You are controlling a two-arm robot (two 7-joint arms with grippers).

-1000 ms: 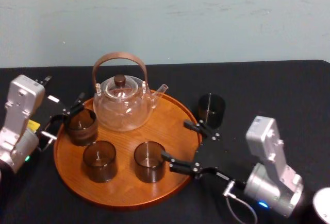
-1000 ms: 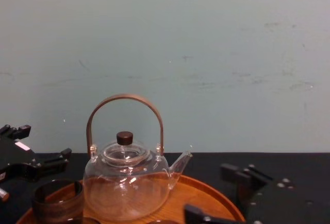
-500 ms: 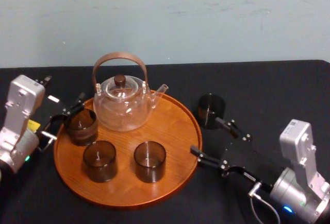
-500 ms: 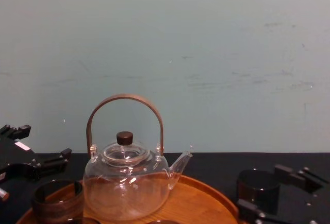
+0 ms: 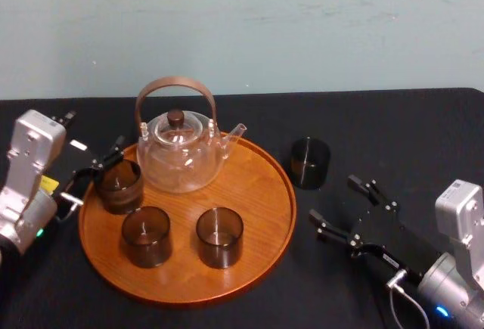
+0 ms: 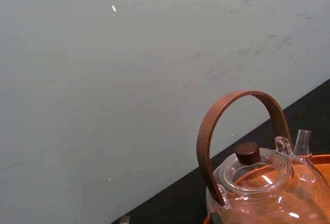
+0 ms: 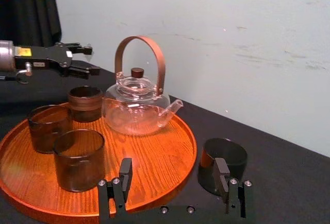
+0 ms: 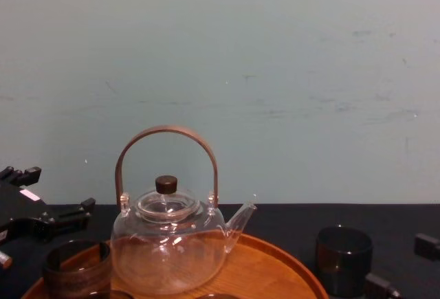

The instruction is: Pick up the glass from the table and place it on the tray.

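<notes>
The smoked glass (image 5: 310, 162) stands upright on the black tabletop (image 5: 408, 132), just beside the right rim of the round wooden tray (image 5: 261, 181) and not on it. The right hand (image 5: 332, 197) sits low over the tabletop on the near right of that glass, close to it but apart, with its fingers (image 5: 370, 191) spread wide and nothing between them. In the right wrist view the glass (image 7: 223, 158) stands just beyond one finger (image 7: 222, 175). The tray carries a clear glass teapot (image 5: 180, 155) with a brown hoop handle at its rear and three dark glasses (image 5: 146, 236) in front of it. The left hand (image 7: 84, 59) hangs at the tray's left rear edge, above the nearest of those glasses, with its fingers parted and empty.
</notes>
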